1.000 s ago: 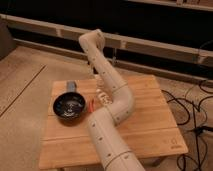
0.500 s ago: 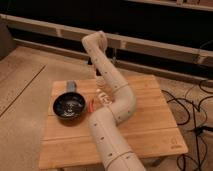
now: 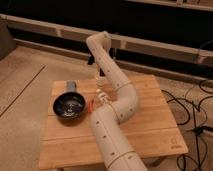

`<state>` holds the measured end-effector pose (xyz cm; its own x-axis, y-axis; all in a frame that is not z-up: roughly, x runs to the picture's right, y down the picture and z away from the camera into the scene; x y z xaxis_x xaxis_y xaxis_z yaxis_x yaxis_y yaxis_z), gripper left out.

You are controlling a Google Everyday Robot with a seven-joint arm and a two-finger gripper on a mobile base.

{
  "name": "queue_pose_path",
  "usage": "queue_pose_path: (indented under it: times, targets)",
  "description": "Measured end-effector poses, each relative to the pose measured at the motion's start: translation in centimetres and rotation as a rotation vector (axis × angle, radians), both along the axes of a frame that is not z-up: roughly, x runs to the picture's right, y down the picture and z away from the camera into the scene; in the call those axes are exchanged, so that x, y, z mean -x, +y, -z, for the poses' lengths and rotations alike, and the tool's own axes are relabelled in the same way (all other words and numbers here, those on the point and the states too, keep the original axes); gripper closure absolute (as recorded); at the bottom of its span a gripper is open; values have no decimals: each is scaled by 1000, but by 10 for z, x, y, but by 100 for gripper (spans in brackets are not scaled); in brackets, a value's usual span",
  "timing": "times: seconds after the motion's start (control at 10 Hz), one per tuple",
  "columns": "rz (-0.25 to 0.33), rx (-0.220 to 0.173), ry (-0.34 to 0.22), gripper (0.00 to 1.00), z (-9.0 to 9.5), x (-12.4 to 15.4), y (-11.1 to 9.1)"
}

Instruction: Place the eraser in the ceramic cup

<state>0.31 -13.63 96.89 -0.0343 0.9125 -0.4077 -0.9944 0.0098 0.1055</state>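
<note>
My arm rises from the bottom edge, bends at the right of the wooden table (image 3: 150,125) and reaches up and back. The gripper (image 3: 100,76) hangs down from the wrist over the back middle of the table. Just below it, a small white round thing (image 3: 101,95) that looks like the ceramic cup stands against the arm, partly hidden by it. I cannot make out the dark eraser; it may be hidden by the gripper or the arm.
A wide dark bowl (image 3: 69,106) sits at the table's left. A grey-blue small block (image 3: 71,86) lies behind it. An orange pen (image 3: 92,105) lies between the bowl and the arm. Cables (image 3: 192,107) trail on the floor at the right.
</note>
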Motion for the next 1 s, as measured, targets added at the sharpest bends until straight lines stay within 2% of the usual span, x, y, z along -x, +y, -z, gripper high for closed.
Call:
queue_pose_path:
  times: [0.4, 1.0]
  targets:
    - [26, 11, -16, 100, -3, 20, 4]
    - [38, 27, -19, 100, -7, 27, 11]
